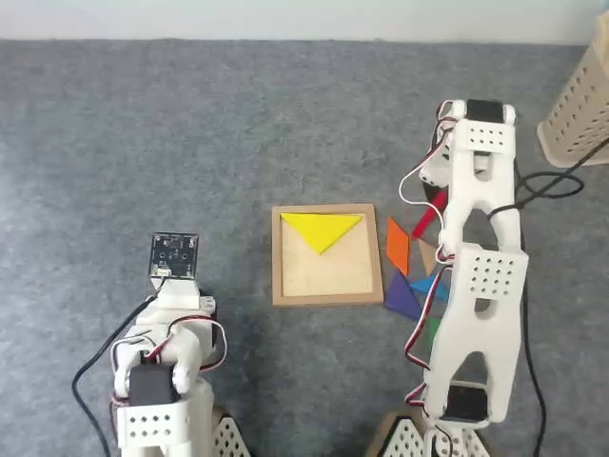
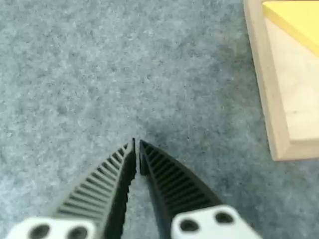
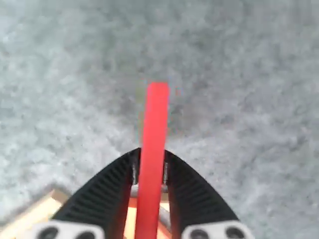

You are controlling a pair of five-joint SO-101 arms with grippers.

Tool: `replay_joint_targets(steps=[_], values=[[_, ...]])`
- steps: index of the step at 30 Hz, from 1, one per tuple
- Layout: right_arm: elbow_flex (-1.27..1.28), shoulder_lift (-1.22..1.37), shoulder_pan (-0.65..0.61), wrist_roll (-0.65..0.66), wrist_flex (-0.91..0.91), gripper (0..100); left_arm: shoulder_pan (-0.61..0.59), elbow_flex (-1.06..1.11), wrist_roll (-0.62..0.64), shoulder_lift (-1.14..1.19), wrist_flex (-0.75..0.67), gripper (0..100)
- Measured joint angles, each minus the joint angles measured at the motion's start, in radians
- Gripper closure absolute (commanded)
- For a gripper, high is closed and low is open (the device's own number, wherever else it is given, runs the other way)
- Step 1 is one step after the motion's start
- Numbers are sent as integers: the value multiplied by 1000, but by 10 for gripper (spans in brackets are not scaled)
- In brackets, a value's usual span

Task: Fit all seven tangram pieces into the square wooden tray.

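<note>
Red piece (image 3: 157, 109), thin, edge-on, is clamped in right tool (image 3: 150, 151); left tool (image 2: 137, 145) closed.

Wooden tray (image 1: 279, 257) is lying flat, with the big yellow triangle (image 1: 322, 229) sitting inside along its far edge. Orange piece (image 1: 398, 246), purple piece (image 1: 401, 297) and blue piece (image 1: 425, 285) are lying just off its right side. Red piece (image 3: 152, 129) is being pinched edge-on in the right gripper (image 3: 149, 158).

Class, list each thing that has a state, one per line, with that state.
wooden tray, holds one piece
yellow triangle, flat inside the tray
red piece, held in right gripper
right gripper, shut on red piece
left gripper, shut, empty
orange piece, loose beside tray
</note>
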Motion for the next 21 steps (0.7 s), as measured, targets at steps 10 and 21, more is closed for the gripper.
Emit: replay_joint_targets(steps=[10, 21], values=[[183, -244, -75, 195, 0, 993, 0, 0, 0, 0, 0, 988], [956, -838, -480, 361, -358, 993, -2, 0, 0, 0, 0, 988]])
